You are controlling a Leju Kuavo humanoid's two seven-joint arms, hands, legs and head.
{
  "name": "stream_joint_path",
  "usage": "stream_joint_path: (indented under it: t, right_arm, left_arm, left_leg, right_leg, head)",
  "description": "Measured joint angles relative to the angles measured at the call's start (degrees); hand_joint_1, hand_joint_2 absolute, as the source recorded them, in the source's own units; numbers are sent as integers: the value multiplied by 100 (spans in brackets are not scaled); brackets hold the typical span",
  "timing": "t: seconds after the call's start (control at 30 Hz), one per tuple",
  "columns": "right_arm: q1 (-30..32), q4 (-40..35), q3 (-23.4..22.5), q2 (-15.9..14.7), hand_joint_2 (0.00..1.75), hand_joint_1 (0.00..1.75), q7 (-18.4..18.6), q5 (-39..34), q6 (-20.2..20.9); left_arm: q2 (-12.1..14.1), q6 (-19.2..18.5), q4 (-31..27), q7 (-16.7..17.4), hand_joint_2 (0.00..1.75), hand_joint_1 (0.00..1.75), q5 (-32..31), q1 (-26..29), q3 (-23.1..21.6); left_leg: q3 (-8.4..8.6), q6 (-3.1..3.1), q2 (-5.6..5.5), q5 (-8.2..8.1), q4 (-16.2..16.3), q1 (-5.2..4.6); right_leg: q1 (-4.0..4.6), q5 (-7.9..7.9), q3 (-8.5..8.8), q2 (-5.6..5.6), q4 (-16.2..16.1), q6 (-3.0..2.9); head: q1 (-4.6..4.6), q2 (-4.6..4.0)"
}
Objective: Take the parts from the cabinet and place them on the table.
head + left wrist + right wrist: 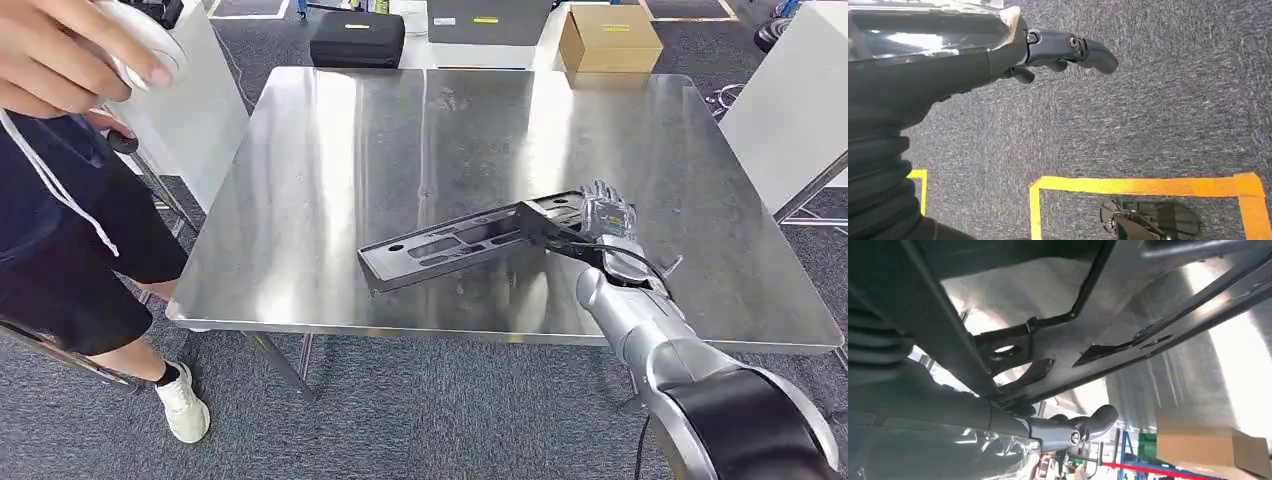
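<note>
Your right hand (607,222) grips one end of the part (455,243), a long, flat, dark metal bracket with raised edges and slotted cut-outs along its face. From the hand the part runs out toward your left, over the steel desk (330,150); whether its far end touches the surface, you cannot tell. Your left hand (1058,52) hangs over grey carpet (1158,110), fingers loosely curled, holding nothing. Beyond the desk's left edge stands a person (70,200).

Bare steel table (330,170) left of the part (450,245); person (60,200) alongside.
</note>
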Motion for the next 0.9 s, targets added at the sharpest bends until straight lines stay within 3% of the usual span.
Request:
stream_joint_path:
  t: [0.4, 0.43, 0.63, 0.9]
  right_arm:
    - [19, 0, -232, 90, 0, 0, -271, -179, 24]
    - [19, 0, -258, 96, 0, 0, -302, -179, 7]
    - [17, -9, -391, 125, 0, 0, -463, -170, -146]
    - [18, -9, -529, 125, 0, 0, -540, -77, -184]
  left_arm:
    - [0, 0, 0, 0, 175, 0, -4, 0, 0]
    - [0, 0, 0, 0, 0, 0, -9, 0, 0]
    - [0, -212, 0, -61, 0, 0, -2, 0, 0]
    - [4, -214, 0, -77, 0, 0, -2, 0, 0]
  left_leg:
    - [1, 0, 0, 0, 0, 0]
    - [1, 0, 0, 0, 0, 0]
    - [1, 0, 0, 0, 0, -1]
    - [0, 0, 0, 0, 0, -1]
  right_leg:
    - [0, 0, -1, 0, 0, 0]
    - [0, 0, -1, 0, 0, 0]
    - [0, 0, 1, 0, 0, 0]
    - [-1, 0, 0, 0, 0, 0]
  head:
    - [-2, 0]
    - [-2, 0]
    - [0, 0]
    - [-2, 0]
